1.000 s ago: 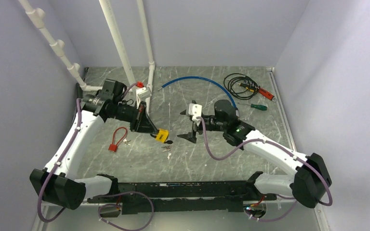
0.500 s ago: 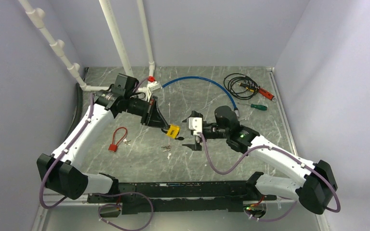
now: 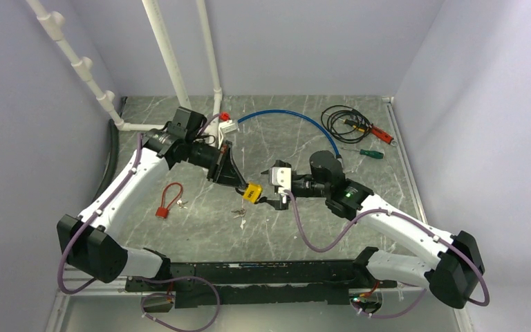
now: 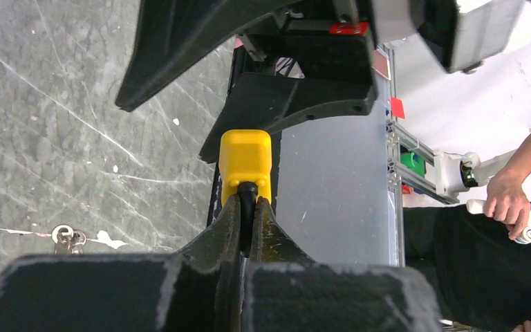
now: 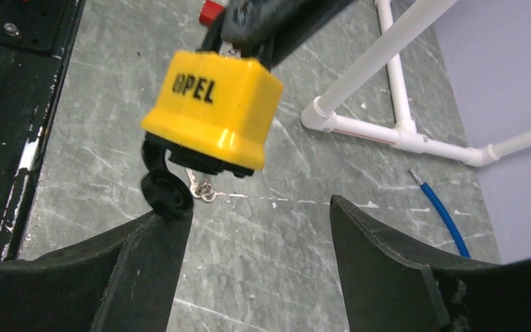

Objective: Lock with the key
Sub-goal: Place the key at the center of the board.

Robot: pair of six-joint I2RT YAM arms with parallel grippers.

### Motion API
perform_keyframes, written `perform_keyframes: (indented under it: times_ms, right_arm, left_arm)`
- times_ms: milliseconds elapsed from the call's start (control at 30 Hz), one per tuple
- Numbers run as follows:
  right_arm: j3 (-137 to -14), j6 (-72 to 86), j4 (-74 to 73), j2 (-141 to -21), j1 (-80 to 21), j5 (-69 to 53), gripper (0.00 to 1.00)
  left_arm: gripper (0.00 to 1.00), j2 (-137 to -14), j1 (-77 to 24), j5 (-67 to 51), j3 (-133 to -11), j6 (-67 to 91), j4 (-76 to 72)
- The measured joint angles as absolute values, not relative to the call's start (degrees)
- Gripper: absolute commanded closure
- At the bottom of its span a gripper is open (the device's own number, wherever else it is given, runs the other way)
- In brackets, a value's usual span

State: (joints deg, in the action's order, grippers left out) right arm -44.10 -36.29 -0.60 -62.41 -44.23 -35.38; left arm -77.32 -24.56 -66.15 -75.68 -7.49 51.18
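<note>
- While the left arm rises from its base and bends at the elbow over the table (image 3: pixel 290 149), the left gripper (image 3: pixel 242 185) is pinched tight on the black shackle (image 4: pixel 247 196) of the yellow padlock (image 3: pixel 252 191), which hangs in the air above the tabletop.
- Facing the padlock from the other side, the right arm is folded low. The right gripper (image 3: pixel 269 199) sits just beside the lock body, jaws spread apart with nothing between them.
- From the left wrist view you see the shackle squeezed between the fingers (image 4: pixel 229 225). The right wrist view instead gives the lock's underside, where a round black flap (image 5: pixel 167 195) dangles.
- Below the padlock, a small bunch of keys (image 3: pixel 238 212) lies on the table.
- Black letters on the lock's side look like "OPEL", though the first letter is smudgy.
</note>
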Motion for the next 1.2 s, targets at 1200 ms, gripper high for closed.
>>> perform_keyframes:
  times_ms: [1200]
  right_arm:
    - [-46.24, -29.76, -7.97, -63.42, -44.84, -40.84, 0.62]
  left_arm:
    - [1.00, -79.75, -29.74, -61.08, -76.53, -11.84, 52.97]
